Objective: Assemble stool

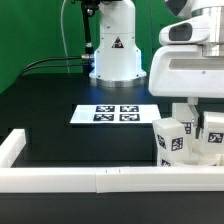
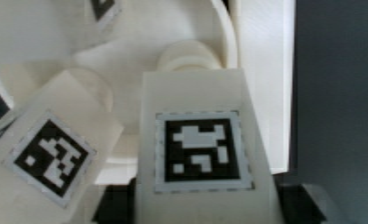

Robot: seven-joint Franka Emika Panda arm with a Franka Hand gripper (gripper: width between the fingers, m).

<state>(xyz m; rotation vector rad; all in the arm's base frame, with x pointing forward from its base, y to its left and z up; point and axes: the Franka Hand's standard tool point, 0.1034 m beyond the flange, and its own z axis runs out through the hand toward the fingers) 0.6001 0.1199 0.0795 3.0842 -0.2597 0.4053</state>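
Note:
In the wrist view a white stool leg (image 2: 199, 110) with a black-and-white tag fills the middle and sits between my dark fingers (image 2: 115, 205). My gripper (image 2: 207, 208) is shut on it. A second tagged leg (image 2: 48, 150) leans close beside it. In the exterior view the gripper (image 1: 190, 108) hangs under its big white housing at the right, down among the upright tagged legs (image 1: 170, 140). The held leg (image 1: 211, 132) stands at the exterior view's right edge. I cannot make out the seat disc; more white plastic (image 2: 163, 45) shows blurred behind the held leg.
The marker board (image 1: 115, 115) lies flat on the black table in the middle. A long white border rail (image 1: 95, 178) runs along the front and turns up the exterior view's left side (image 1: 10, 148). The arm's base (image 1: 115, 50) stands at the back before a green backdrop.

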